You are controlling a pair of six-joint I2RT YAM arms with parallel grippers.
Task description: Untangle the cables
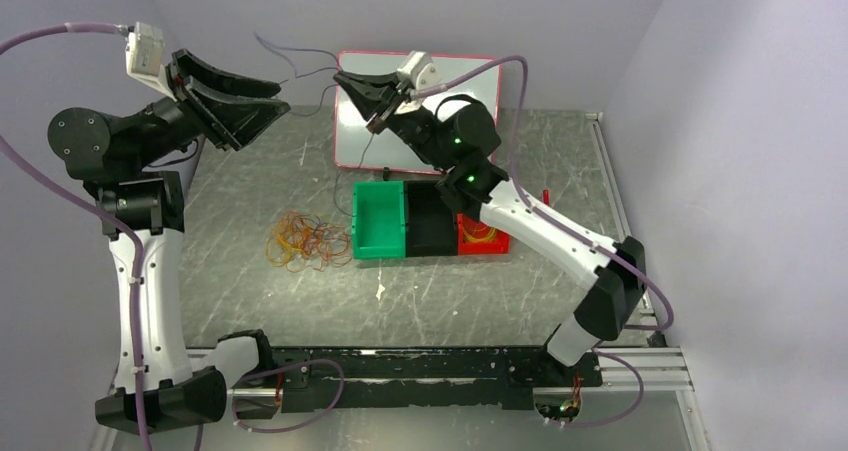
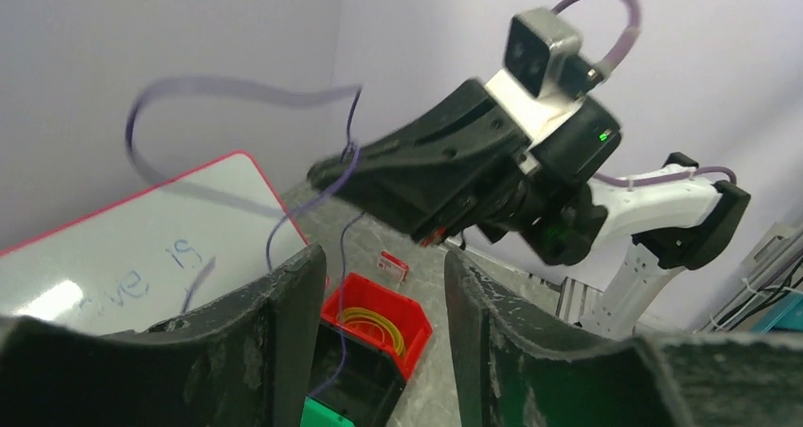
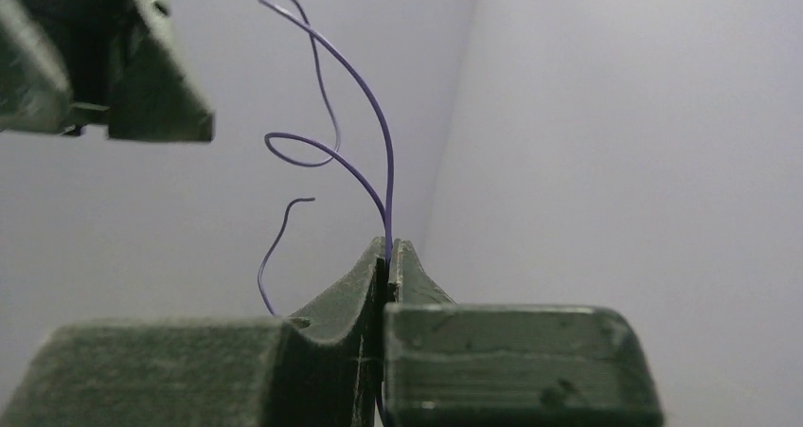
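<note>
A tangle of orange-red and yellow cables point(image 1: 303, 241) lies on the table left of the bins. More yellow cables point(image 2: 371, 325) lie coiled in the red bin point(image 1: 482, 235). My right gripper point(image 1: 342, 77) is raised over the whiteboard and shut on a thin purple cable point(image 3: 389, 200), which curls up past its tips and also trails down toward the bins. My left gripper point(image 2: 381, 255) is held high to its left, jaws open with nothing between them, and faces the right gripper point(image 2: 320, 173).
A green bin point(image 1: 378, 221), a black bin point(image 1: 430, 223) and the red bin stand in a row at mid-table. A red-framed whiteboard point(image 1: 440, 81) leans at the back. A small red and white box point(image 2: 393, 266) lies beyond the bins.
</note>
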